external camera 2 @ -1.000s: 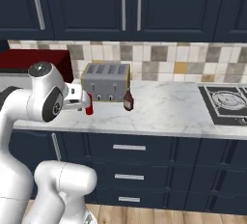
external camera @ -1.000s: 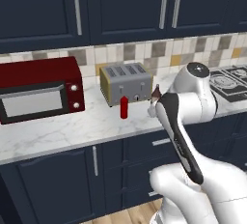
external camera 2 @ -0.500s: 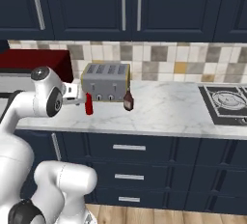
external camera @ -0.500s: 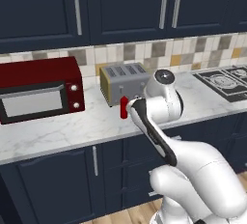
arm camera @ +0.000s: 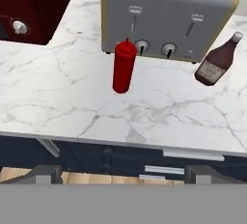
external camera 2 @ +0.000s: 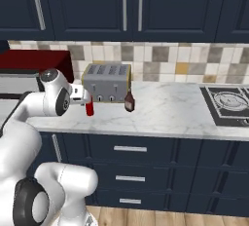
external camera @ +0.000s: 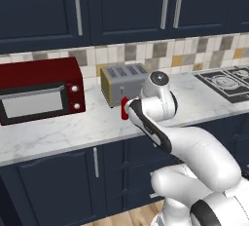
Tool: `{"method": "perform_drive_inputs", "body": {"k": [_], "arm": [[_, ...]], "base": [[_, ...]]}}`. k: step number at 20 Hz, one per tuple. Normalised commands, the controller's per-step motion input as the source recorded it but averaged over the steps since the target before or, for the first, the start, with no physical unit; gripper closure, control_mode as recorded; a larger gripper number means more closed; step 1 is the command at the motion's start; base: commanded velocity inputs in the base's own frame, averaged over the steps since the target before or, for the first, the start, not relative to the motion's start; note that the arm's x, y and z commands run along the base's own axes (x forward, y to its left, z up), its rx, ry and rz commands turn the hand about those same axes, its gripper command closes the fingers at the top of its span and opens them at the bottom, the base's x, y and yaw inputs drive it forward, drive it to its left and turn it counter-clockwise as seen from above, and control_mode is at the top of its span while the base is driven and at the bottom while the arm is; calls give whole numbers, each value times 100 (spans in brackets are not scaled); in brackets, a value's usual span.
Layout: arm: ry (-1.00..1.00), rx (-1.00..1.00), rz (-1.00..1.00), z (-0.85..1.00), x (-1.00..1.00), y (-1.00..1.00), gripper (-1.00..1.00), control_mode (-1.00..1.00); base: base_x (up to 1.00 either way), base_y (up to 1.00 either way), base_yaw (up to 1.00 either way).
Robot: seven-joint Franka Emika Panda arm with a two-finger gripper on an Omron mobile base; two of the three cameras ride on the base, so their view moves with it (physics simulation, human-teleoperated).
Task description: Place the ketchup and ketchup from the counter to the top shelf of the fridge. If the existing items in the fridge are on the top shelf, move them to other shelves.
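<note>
A kitchen counter (arm camera: 58,97), seen along the robot's gripper (arm camera: 120,175), whose jaws stand spread wide and hold nothing. To the far left of the jaws sits the red microwave (arm camera: 34,6), its corner near the worktop's back. Straight ahead of the open jaws, well beyond the counter's front edge, the slim red ketchup bottle (arm camera: 124,67) stands upright just in front of the grey toaster (arm camera: 166,13). Bare marbled surface lies between that bottle and the front edge, and more open surface stretches to its left toward the microwave. To the right of the jaws' line, the dark brown ketchup bottle (arm camera: 215,64) appears tilted in the hand view, near the toaster's right corner and apart from the red bottle. More clear worktop runs in front of it. In the right base view the gripper (external camera 2: 80,96) hangs beside the red bottle (external camera 2: 89,107), over the counter edge above the navy cabinets (external camera 2: 146,157).
</note>
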Motion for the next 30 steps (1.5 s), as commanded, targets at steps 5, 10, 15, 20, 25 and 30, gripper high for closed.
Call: {"method": "perform_drive_inputs", "body": {"k": [5, 10, 15, 20, 25, 30], "arm": [[0, 1, 0, -26, 37, 0, -100, -100], [0, 1, 0, -27, 46, 0, -100, -100], [0, 7, 0, -25, 44, 0, -100, -100], [0, 0, 0, -17, 40, 9, -100, -100], [0, 0, 0, -18, 40, 11, -100, -100], [0, 0, 0, -16, 39, 8, -100, -100]], "base": [[0, 0, 0], [0, 0, 0], [0, 0, 0], [0, 0, 0], [0, 0, 0], [0, 0, 0]]}}
